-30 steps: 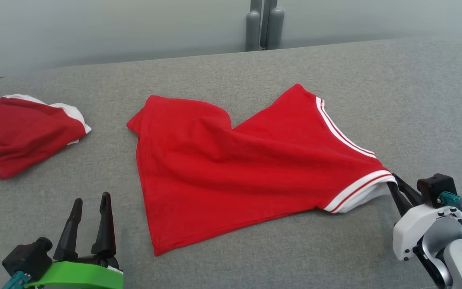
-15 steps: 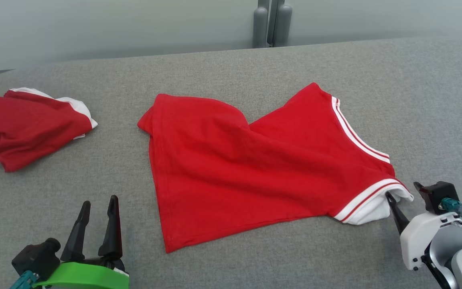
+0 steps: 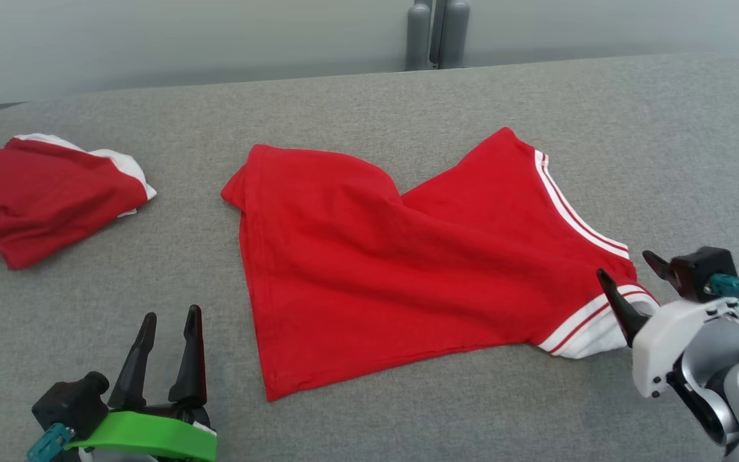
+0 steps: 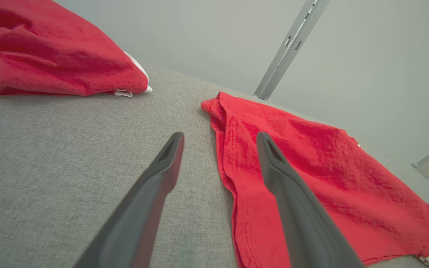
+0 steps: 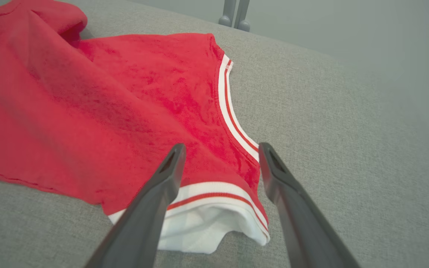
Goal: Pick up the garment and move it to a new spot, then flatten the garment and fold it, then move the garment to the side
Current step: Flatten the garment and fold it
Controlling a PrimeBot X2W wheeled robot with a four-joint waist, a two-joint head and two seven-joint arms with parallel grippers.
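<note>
The red garment (image 3: pixel 408 263) with white-striped trim lies spread and wrinkled in the middle of the grey surface (image 3: pixel 344 115); it also shows in the left wrist view (image 4: pixel 311 175) and the right wrist view (image 5: pixel 88 100). My right gripper (image 3: pixel 626 268) stands open just above the garment's white-trimmed corner (image 5: pixel 214 216), with nothing between its fingers (image 5: pixel 162 186). My left gripper (image 3: pixel 170 317) is open near the front left, a little short of the garment's left hem (image 4: pixel 233 186), holding nothing.
A second red garment with white trim (image 3: pixel 42 192) lies bunched at the far left (image 4: pixel 50 56). A grey post (image 3: pixel 437 32) rises behind the surface's far edge. Bare grey surface lies to the right of the garment (image 3: pixel 664 141).
My right gripper has opened and let go of the white-trimmed corner, which now rests on the surface; the gripper has lifted slightly. The camera shifted a little. My left gripper stays open.
</note>
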